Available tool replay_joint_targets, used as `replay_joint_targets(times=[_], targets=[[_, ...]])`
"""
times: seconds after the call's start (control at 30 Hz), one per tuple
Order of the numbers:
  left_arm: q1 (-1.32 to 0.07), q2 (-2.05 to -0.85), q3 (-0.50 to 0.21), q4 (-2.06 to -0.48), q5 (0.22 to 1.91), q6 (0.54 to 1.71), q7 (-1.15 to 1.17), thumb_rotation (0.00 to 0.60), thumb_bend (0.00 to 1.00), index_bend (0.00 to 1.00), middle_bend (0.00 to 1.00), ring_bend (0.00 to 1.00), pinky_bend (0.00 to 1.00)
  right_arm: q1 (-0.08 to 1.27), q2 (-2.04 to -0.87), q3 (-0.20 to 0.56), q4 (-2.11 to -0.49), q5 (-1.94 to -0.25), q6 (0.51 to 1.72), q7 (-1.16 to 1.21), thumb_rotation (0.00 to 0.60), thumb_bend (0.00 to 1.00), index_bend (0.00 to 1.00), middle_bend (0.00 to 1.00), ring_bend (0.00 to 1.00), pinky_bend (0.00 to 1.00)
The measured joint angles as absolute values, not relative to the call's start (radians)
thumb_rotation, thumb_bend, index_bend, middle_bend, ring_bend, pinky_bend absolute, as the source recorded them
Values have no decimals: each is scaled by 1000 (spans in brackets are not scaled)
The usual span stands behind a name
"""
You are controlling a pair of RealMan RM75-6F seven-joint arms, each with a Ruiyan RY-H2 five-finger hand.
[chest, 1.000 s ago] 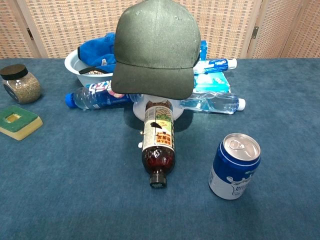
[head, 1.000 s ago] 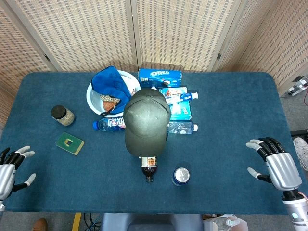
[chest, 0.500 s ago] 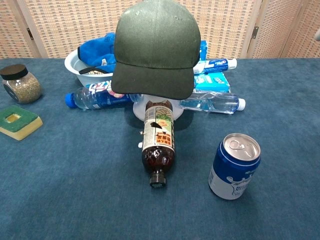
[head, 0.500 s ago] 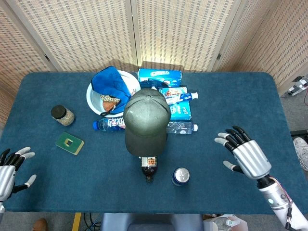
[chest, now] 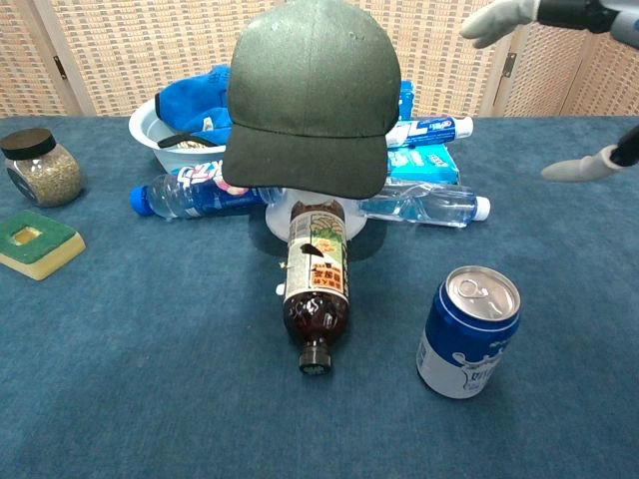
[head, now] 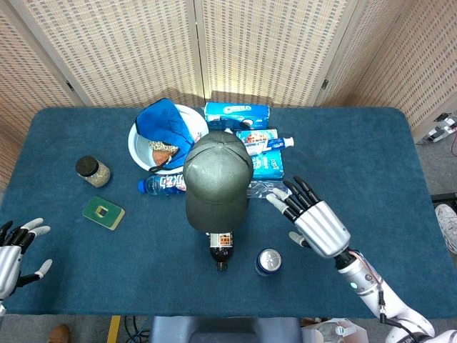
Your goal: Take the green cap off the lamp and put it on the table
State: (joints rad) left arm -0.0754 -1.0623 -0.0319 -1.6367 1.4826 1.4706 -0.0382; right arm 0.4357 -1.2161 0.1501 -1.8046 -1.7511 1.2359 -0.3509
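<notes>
The dark green cap (head: pixel 216 177) sits on top of the lamp at the table's middle, its brim toward me; in the chest view the cap (chest: pixel 312 95) hides the lamp except for a bit of white base (chest: pixel 278 216). My right hand (head: pixel 313 219) hovers open just right of the cap, fingers spread toward it, not touching. In the chest view only its fingertips (chest: pixel 504 17) show at the upper right. My left hand (head: pixel 16 247) rests open at the table's near left edge, far from the cap.
A brown bottle (head: pixel 221 249) lies in front of the lamp and a blue can (head: pixel 268 261) stands to its right. Behind are a white bowl with blue cloth (head: pixel 163 133), water bottles, an Oreo box (head: pixel 237 113) and toothpaste boxes. A jar (head: pixel 93 171) and green sponge (head: pixel 103 213) lie left.
My right hand has swept from the table's right edge leftward to just beside the cap, staying open. The left hand and cap have not moved.
</notes>
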Motion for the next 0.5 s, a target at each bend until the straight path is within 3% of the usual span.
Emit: replay_joint_targets(times=[0.5], targets=[[-79,-1055,-31,-1654,1480,1462,-26,600,228,261,168,161,0,534,-1360,149,-1712,-1794,1195,-431,600,0,58,95,0,0]])
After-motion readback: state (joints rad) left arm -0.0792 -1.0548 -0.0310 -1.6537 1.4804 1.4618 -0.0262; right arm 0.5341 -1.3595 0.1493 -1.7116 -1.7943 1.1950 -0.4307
